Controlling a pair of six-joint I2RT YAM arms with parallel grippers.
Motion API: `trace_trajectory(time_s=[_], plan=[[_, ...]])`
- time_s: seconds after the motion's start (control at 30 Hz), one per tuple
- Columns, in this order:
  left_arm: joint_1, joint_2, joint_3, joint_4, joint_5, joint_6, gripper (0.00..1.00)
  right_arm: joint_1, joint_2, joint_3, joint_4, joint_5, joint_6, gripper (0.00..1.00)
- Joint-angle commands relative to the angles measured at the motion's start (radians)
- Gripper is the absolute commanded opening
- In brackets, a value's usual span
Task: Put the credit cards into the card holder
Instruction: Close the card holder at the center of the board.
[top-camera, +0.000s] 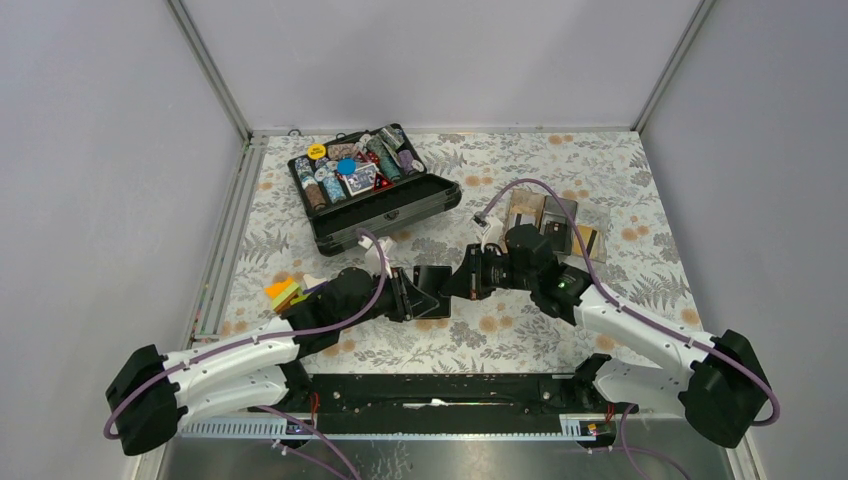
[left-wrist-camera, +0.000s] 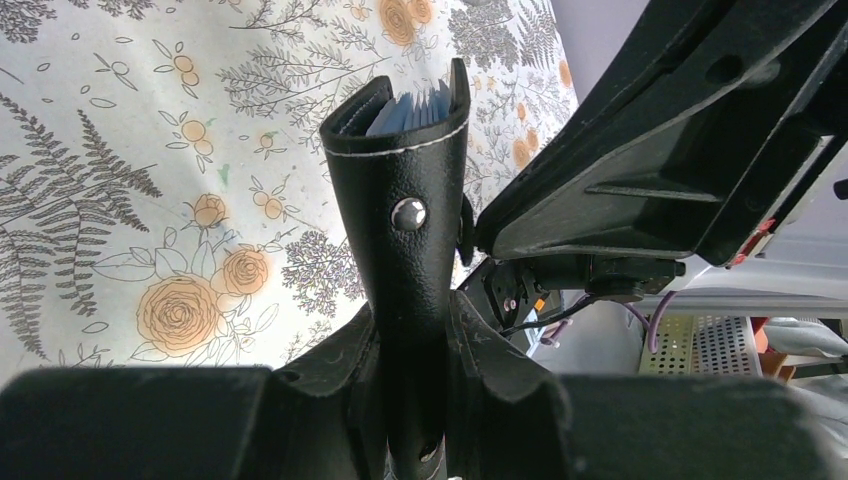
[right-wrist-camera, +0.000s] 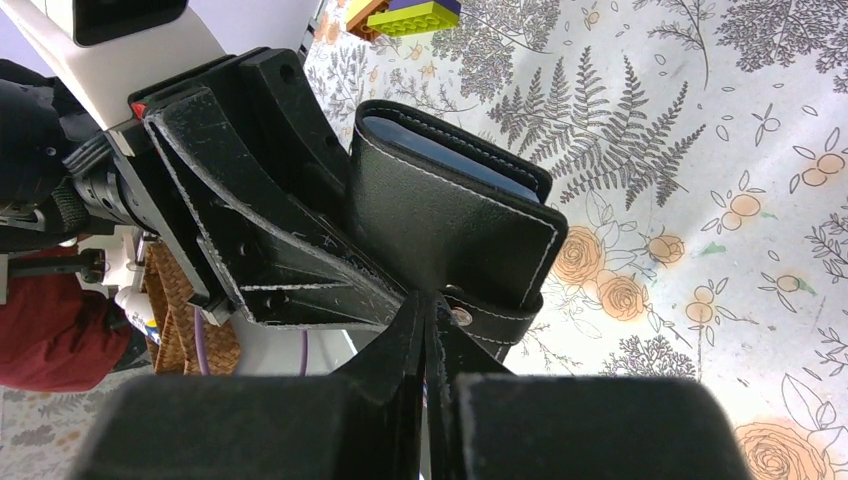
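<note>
Overhead layout with wrist details, read left to right. Stacked toy bricks lie at the counter's 9 o'clock edge. Next to them, the left gripper has its fingers clenched around the lower body of the card holder, holding it upright near the counter's centre and well clear of the surface. The open poker chip case sits at 11 o'clock from the holder. In the left wrist view the holder's mouth gapes slightly and shows blue-grey pockets, with no coloured card edge visible among them. At 3 o'clock from the holder, the right gripper has its fingers pressed fully together on what appears to be the end of the holder's snap strap. The credit cards lie grouped at 2 o'clock, well apart from both grippers, and neither gripper carries one. Judged progress: the holder has been picked up and is being opened or steadied. No card appears to be loaded, so picking up and inserting every card remains to be done.
</note>
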Motion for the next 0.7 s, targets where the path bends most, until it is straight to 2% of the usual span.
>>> trace_trajectory(time_s=[0.0,0.13,0.27,0.43,0.57,0.67], plan=[[0.003,0.003,0.053,0.101,0.035,0.019,0.00,-0.001,0.014,0.001,0.067,-0.026,0.010,0.00],[0.002,0.001,0.047,0.098,0.017,0.010,0.00,-0.001,0.008,0.005,0.044,-0.008,0.000,0.00],[0.003,-0.006,0.044,0.047,-0.053,-0.015,0.00,-0.001,-0.018,0.026,-0.054,0.069,-0.035,0.00],[0.003,-0.001,0.058,-0.019,-0.118,-0.021,0.00,-0.001,-0.048,0.023,-0.127,0.132,-0.054,0.29],[0.003,-0.003,0.058,-0.041,-0.133,-0.026,0.00,0.002,-0.044,0.002,-0.115,0.144,-0.039,0.45],[0.003,-0.010,0.058,-0.043,-0.134,-0.027,0.00,0.011,-0.034,-0.001,-0.116,0.179,-0.032,0.54]])
